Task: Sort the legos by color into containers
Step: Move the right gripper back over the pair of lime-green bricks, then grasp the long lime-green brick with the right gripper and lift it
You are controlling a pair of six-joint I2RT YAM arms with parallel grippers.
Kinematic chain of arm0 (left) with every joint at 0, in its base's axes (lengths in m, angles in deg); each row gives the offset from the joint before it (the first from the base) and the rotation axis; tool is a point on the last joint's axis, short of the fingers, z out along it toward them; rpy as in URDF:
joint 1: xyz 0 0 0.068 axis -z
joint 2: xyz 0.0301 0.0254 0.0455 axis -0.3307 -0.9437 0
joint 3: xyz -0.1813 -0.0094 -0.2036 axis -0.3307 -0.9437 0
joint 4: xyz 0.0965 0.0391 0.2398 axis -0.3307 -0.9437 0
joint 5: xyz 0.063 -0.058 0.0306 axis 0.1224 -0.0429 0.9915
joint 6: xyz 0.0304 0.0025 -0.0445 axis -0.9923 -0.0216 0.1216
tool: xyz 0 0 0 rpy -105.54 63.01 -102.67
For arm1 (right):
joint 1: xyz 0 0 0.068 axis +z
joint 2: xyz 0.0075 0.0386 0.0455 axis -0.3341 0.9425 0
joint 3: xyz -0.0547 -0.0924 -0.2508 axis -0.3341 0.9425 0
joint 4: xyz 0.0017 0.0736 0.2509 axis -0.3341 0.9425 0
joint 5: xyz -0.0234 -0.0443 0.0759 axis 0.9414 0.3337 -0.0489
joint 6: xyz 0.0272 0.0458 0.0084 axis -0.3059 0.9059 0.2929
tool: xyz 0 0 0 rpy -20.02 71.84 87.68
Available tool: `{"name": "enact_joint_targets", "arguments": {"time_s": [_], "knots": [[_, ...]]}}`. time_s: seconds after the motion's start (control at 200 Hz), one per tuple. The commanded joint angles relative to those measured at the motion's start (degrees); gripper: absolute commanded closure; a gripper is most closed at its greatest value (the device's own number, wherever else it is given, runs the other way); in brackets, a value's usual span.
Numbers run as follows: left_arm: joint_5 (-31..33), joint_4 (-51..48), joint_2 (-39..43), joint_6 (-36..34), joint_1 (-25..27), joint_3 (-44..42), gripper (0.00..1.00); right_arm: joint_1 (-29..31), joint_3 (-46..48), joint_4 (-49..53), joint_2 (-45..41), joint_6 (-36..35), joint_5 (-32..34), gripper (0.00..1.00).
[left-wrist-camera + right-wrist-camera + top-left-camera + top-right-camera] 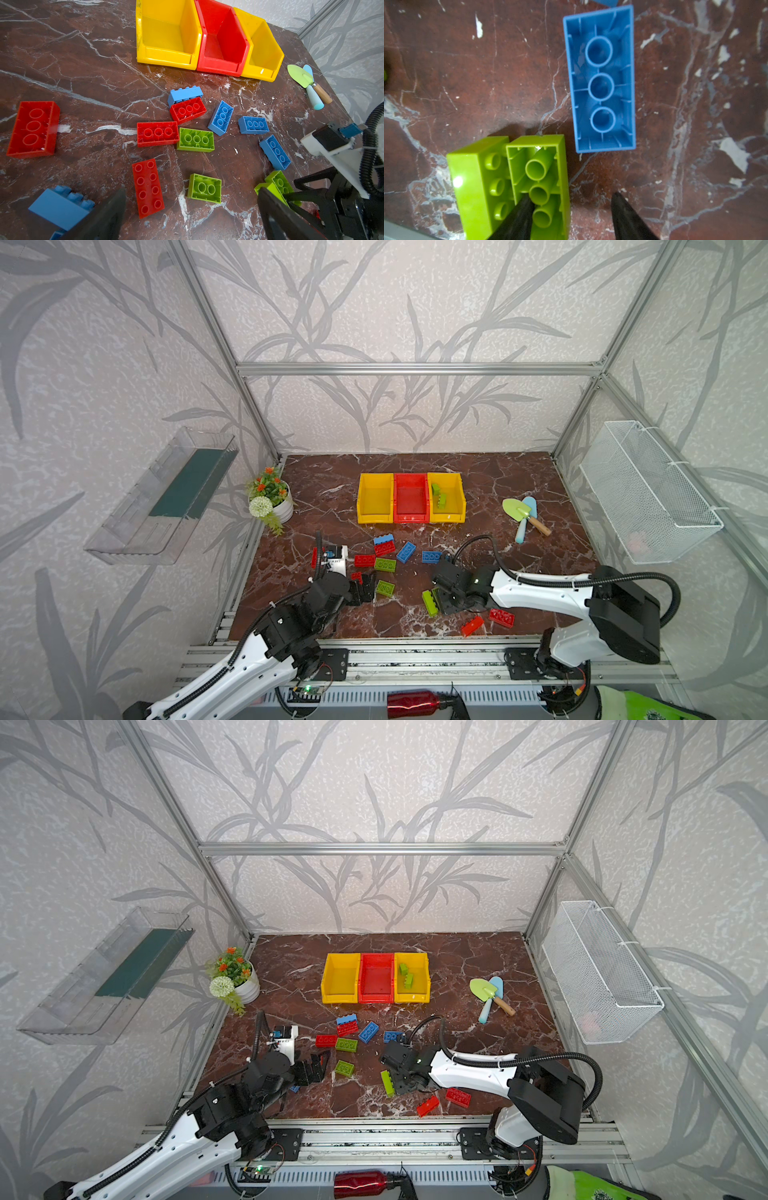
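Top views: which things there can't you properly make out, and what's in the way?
- Pale pink thing in white wire-mesh basket: blurred behind mesh, both top views.
- Lime green plastic bricks in right yellow plastic bin: too small to count.
- Red plastic brick: mostly behind the left arm's wrist camera.

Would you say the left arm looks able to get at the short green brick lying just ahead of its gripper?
Probably yes: the left gripper stands open, and the short green brick lies hollow side up just ahead of it, with nothing between them.
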State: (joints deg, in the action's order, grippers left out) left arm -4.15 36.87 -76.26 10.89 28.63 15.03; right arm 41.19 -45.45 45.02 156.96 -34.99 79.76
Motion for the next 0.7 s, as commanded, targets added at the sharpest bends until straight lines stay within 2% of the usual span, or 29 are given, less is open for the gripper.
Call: {"name": "enact_joint_targets", "arguments": {"time_s": [0.0,0.31,0.5,0.695], "knots": [[1.6,-0.5,0.5,0.2,0.1,-0.4,0.02,0.3,-2.1,2.4,0.0,0.0,0.7,0.40],[1.9,0.5,-0.8,-0.1,0.1,0.1,0.02,0.3,-4.5,13.6,-7.6,-2.1,8.4,0.42],[2.2,0.5,-1.5,-0.1,0.1,0.3,0.02,0.3,-3.1,9.0,-9.3,-4.0,3.9,0.42],[2.4,-0.3,-0.7,0.5,0.1,0.1,0.02,0.3,-2.7,5.5,-6.1,-5.0,0.5,0.42]]}}
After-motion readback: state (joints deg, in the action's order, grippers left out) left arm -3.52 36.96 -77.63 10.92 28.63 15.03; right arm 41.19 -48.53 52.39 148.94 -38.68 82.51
